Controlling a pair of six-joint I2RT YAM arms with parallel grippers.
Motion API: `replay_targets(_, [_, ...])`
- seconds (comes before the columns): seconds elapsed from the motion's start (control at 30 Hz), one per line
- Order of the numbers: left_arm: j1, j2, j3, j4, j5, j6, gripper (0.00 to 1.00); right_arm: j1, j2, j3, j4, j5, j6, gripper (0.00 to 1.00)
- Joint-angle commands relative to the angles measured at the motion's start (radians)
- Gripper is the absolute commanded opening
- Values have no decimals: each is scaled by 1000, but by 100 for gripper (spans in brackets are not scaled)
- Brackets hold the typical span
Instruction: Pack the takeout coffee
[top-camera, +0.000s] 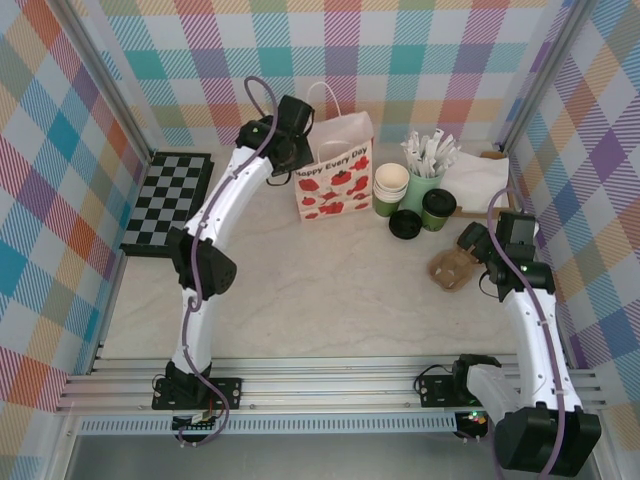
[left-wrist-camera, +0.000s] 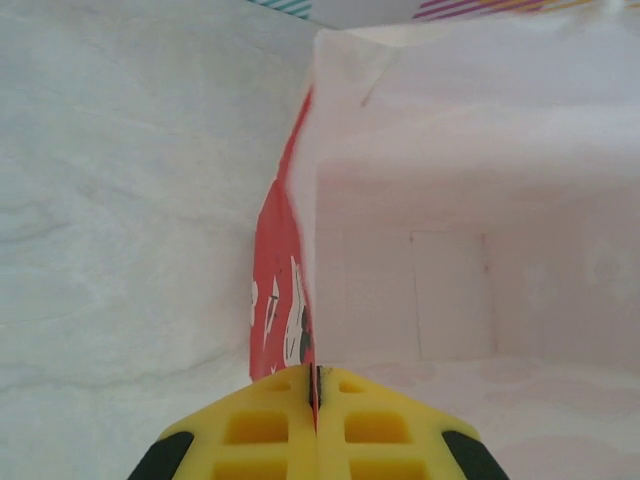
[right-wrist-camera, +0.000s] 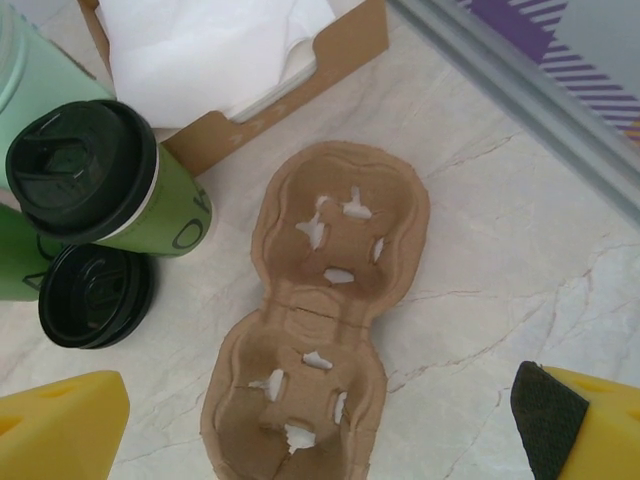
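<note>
Left gripper (left-wrist-camera: 316, 388), its yellow fingers pressed together, pinches the left rim of the white paper bag printed with red strawberries (left-wrist-camera: 450, 250) and holds its mouth open. What shows of the bag's inside looks bare.

Right gripper (right-wrist-camera: 320, 430), jaws spread wide and gripping nothing, hovers over the brown moulded-pulp two-cup carrier (right-wrist-camera: 320, 310). The carrier lies flat on the pale marbled table (right-wrist-camera: 520, 260), well right of the bag and nearer the arms.

The takeout coffee, a dark-green paper cup under a round black plastic lid (right-wrist-camera: 85, 175), stands upright right of the bag, between it and the carrier, and is not yet packed. A loose black plastic lid (right-wrist-camera: 95, 297) lies flat just beside its foot, and a brown cardboard box of white napkins (right-wrist-camera: 300, 75) sits close behind it, on the side away from the bag.

The likeliest trouble is crowding. Spread fingers coming down round the coffee may clip the loose lid or the box and tip the cup. Too hard a squeeze on thin paper could buckle the wall and pop the lid. The carrier looks light and may skid when a cup is pressed into it. If the pinch on the rim slips, the bag could sag shut or topple as the cup is lowered in.
</note>
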Motion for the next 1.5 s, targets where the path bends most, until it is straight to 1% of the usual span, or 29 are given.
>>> replay_targets(0.0, [11, -147, -114, -37, -52, 5, 0, -1, 59, 45, 11, -136, -29, 100])
replay_targets(0.07, [10, -226, -224, -36, -69, -5, 1, -1, 119, 72, -9, -189, -25, 100])
replay_targets(0.13, [9, -322, -359, -11, -80, -22, 2, -2, 173, 94, -23, -206, -25, 100])
replay_targets(0.27, [5, -515, -640, 61, -51, -107, 6, -6, 254, 107, 7, -242, -54, 100])
replay_targets(0.4, [-14, -671, -848, 125, -18, -230, 9, -9, 299, 115, 31, -426, -58, 100])
replay_targets(0.5, [-22, -743, -953, 175, 57, -306, 15, 0, 324, 99, -14, -546, 25, 100])
replay_targets(0.53, [-25, -754, -977, 186, 88, -327, 17, 17, 330, 84, -23, -566, 40, 100])
replay_targets(0.57, [-26, -759, -996, 199, 124, -345, 21, 44, 339, 74, -38, -548, 38, 100])
replay_targets(0.6, [-30, -760, -1006, 215, 160, -357, 25, 77, 353, 69, -61, -499, 23, 100])
replay_targets(0.63, [-31, -757, -1009, 229, 196, -359, 31, 101, 366, 67, -80, -447, 13, 100])
replay_targets(0.7, [-32, -756, -995, 246, 243, -342, 49, 130, 388, 44, -75, -403, 5, 100])
replay_targets(0.73, [-32, -757, -983, 248, 240, -314, 56, 139, 397, 29, -61, -392, 7, 100])
replay_targets(0.87, [-11, -796, -953, 213, 141, -207, 90, 183, 450, 14, -46, -310, -1, 100])
replay_targets(0.9, [-2, -813, -959, 214, 131, -190, 96, 200, 466, 19, -52, -290, -5, 100])
replay_targets(0.93, [6, -829, -969, 222, 125, -172, 99, 215, 479, 24, -56, -286, -7, 100])
replay_targets(1.0, [19, -870, -994, 248, 100, -144, 100, 255, 507, 29, -58, -306, 1, 100])
replay_targets(1.07, [28, -906, -1022, 270, 52, -144, 100, 301, 525, 26, -51, -329, 24, 100])
replay_targets(1.17, [36, -948, -1062, 285, -41, -169, 100, 369, 533, 25, -49, -343, 85, 100])
replay_targets(1.27, [41, -973, -1093, 297, -115, -200, 100, 449, 503, 5, -15, -397, 175, 100])
replay_targets(1.4, [51, -990, -1125, 324, -156, -240, 100, 572, 467, -8, 43, -477, 310, 100])
replay_targets(1.47, [54, -991, -1138, 339, -158, -246, 100, 630, 483, 1, 61, -526, 336, 100])
